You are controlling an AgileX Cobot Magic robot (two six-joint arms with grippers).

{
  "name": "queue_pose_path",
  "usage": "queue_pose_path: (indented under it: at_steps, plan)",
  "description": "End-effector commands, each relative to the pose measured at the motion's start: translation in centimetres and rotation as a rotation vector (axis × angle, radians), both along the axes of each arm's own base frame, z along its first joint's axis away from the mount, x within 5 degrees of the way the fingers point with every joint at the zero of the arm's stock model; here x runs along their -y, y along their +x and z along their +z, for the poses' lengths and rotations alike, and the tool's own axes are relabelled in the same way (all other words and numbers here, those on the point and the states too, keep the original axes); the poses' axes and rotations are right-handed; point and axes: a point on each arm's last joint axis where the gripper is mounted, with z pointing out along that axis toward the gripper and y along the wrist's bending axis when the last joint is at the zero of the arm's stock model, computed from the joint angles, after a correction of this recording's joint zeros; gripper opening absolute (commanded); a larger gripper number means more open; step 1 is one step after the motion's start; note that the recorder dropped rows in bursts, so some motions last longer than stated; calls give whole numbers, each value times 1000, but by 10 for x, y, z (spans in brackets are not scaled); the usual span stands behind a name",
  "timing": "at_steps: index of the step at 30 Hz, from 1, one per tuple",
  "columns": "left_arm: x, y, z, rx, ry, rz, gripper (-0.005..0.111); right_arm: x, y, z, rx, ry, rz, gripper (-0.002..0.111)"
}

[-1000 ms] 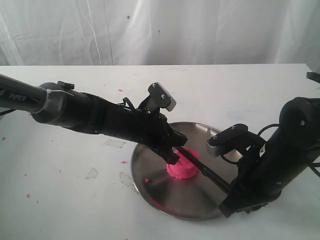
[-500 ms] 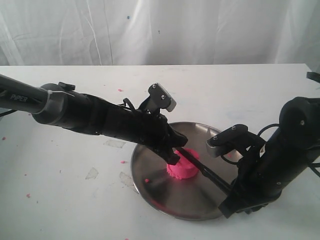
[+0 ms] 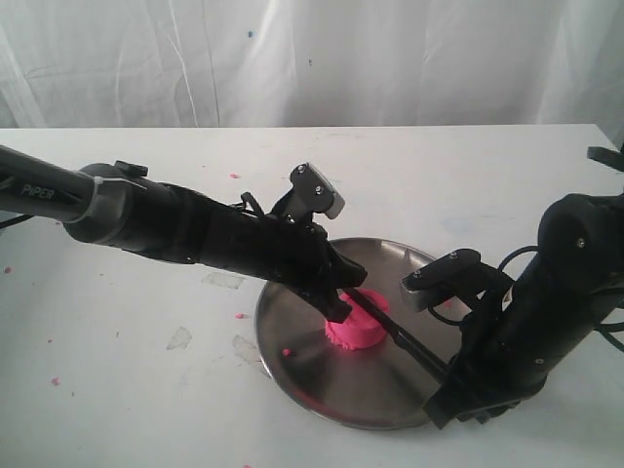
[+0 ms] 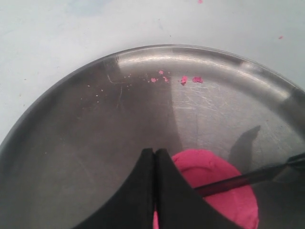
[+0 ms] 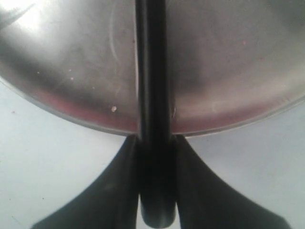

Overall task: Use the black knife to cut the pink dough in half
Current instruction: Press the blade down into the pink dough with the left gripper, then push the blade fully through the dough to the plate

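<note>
left gripper [image 4: 155, 160]: matte black jaws pressed together, at 10 o'clock edge of pink dough [image 3: 356, 333]. round soft puck, mid scratched shiny steel plate [image 3: 292, 336]. slim black knife [image 3: 414, 343] across it toward 4 o'clock, right gripper [image 5: 156, 140] pinching handle.

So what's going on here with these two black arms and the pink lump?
They are trying to cut the pink dough, which sits on a steel plate. The right tool grips the black knife by its handle, with the blade laid across the top of the dough. The left tool is closed, with its tip down at the dough's edge, seemingly steadying it. The dough looks to be in one piece, not yet cut through.
</note>
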Motion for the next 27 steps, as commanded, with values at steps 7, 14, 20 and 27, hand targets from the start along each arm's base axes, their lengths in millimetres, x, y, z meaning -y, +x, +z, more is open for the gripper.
queue_pose_path:
  at_steps: [7, 14, 20, 27]
  plan:
    - [-7, 3, -10, 0, 61, 37, 0, 1, 0, 0, -16, -4, -24, 0]
    - [-12, 6, -10, -8, 54, 46, 0, 0, 0, 0, -20, -3, -30, 0]
    - [-14, 6, -15, -18, 66, 36, 0, 0, 0, 0, -18, -2, -33, 0]
    - [-10, 3, -37, -83, 49, -8, 0, 0, 0, 0, -18, -2, -33, 0]
